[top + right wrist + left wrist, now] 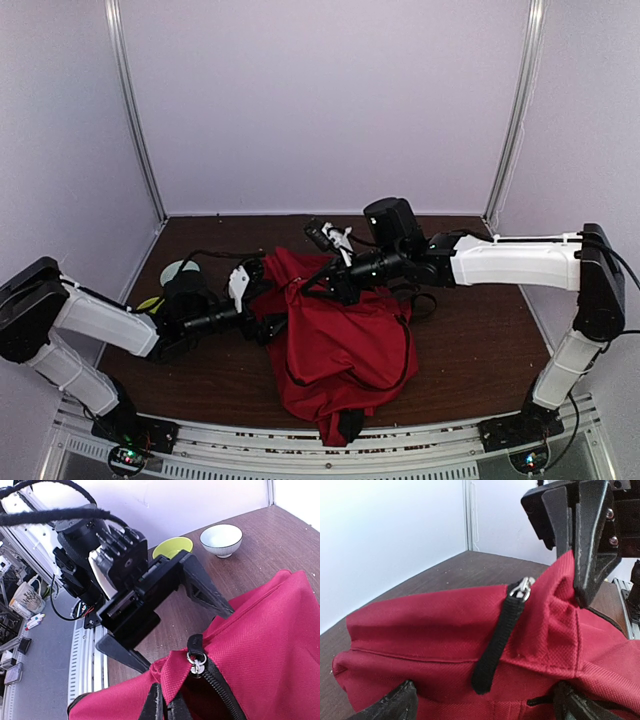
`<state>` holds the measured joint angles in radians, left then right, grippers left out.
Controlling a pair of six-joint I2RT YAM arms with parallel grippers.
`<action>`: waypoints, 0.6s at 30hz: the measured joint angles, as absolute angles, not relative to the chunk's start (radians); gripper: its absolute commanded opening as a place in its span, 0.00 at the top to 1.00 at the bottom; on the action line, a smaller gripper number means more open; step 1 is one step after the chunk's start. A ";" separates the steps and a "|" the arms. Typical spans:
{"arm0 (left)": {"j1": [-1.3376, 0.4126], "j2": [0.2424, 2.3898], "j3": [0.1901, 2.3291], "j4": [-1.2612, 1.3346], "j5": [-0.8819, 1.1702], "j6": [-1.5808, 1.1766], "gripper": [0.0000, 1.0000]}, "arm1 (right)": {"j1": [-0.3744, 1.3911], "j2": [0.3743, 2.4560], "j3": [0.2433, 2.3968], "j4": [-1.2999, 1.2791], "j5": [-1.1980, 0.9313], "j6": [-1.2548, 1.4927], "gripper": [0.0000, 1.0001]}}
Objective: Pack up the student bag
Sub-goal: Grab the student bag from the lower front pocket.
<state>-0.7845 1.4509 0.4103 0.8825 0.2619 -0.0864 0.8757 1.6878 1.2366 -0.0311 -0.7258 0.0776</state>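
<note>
While right claw [165,706] is clenched on the rim of the student bag [340,345], centre of bench [200,385], and left claw [262,300] gapes released astride the zip pull [500,635], risk: thin single pinch slips, fabric slumps, mouth closes.

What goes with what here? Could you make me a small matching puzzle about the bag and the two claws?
Things:
1 left gripper
2 right gripper
3 student bag
4 zip pull strap

Descriptions:
a black and dangling
b shut on the bag's fabric
c red
d open wide

Pairs: 1-d, 2-b, 3-c, 4-a
</note>
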 measured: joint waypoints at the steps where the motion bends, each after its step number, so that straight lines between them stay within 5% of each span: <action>1: -0.791 1.481 0.420 0.917 0.262 -0.076 0.02 | 0.874 1.686 1.228 -0.019 -0.734 0.085 1.00; 13: -0.799 1.765 0.499 1.241 0.218 -0.025 0.03 | 0.853 1.672 1.214 -0.003 -0.741 0.117 1.00; 16: -0.799 1.788 0.505 1.261 0.204 -0.020 0.15 | 0.845 1.672 1.206 -0.001 -0.740 0.120 1.00; 18: -0.800 1.788 0.521 1.240 0.202 -0.010 0.32 | 0.845 1.672 1.205 0.001 -0.740 0.121 1.00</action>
